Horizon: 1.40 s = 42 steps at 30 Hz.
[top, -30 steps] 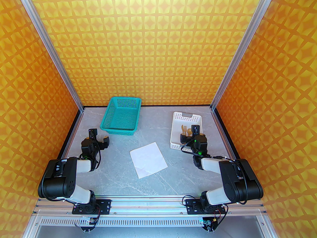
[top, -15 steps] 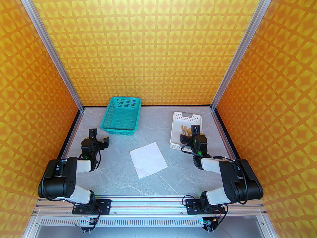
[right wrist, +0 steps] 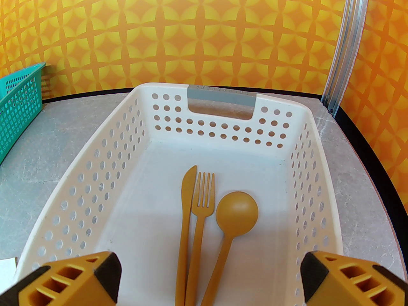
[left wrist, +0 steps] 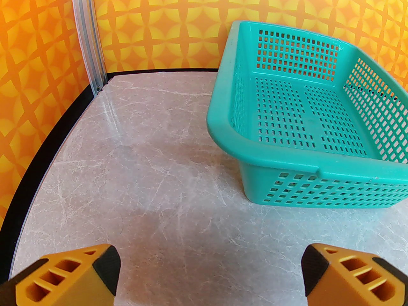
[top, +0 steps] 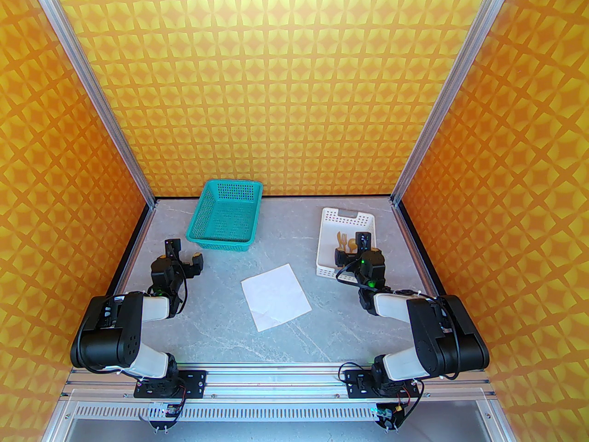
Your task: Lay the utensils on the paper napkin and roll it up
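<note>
The utensils (right wrist: 204,209) lie side by side on the smooth floor of the white basket (right wrist: 105,158), bowls and tips towards its far end. They are a flat-bladed knife (right wrist: 185,209), a four-tined fork (right wrist: 200,234) and a round-bowled spoon (right wrist: 236,213), all matte tan with thin straight handles. The knife and fork touch along their handles, and the spoon's handle slants in towards the fork.

The basket is an oblong of white plastic. Its sloping walls are punched with rows of round holes, and a grey handle strip (right wrist: 221,92) sits in its far wall.

The right gripper (right wrist: 211,274) hangs over the near end of the basket. Its jaws are spread wide on either side of the handles and grip nothing. Its fingers (right wrist: 63,282) are ribbed yellow wedges tipped with black pads.

The paper napkin (top: 276,296), a thin white creased square, lies flat and askew to the near left of the white basket, apart from it.

Further left of the white basket, against the back wall, stands a teal basket (left wrist: 350,174) of slotted plastic with a thick rolled rim. The left gripper (left wrist: 210,273) hovers well to the left of the white basket, jaws wide apart and empty.

Everything rests on a grey marbled table (top: 322,329).
</note>
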Each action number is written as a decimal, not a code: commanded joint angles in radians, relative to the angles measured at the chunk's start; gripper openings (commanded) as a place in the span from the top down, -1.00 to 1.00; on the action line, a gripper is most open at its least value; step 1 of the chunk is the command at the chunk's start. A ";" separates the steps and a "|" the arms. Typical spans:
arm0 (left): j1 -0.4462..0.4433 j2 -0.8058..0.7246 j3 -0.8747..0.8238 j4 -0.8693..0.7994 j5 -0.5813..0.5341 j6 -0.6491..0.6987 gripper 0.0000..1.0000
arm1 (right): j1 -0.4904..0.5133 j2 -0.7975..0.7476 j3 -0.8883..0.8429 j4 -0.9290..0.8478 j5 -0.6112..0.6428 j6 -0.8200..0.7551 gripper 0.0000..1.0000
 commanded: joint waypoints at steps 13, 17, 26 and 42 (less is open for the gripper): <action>-0.013 -0.554 0.214 -0.727 0.022 -0.188 -0.98 | -0.004 -0.459 0.022 -0.465 0.067 0.150 -0.97; -0.013 -0.562 0.343 -0.926 0.137 -0.280 -0.98 | -0.004 -0.653 0.061 -0.700 0.024 0.248 -0.97; -0.084 -0.478 0.502 -1.237 0.483 -0.349 -0.78 | -0.004 -0.852 0.244 -1.178 -0.200 0.372 -0.97; -0.444 -0.115 0.591 -1.204 0.579 -0.387 0.41 | -0.004 -0.810 0.368 -1.364 -0.408 0.498 -0.97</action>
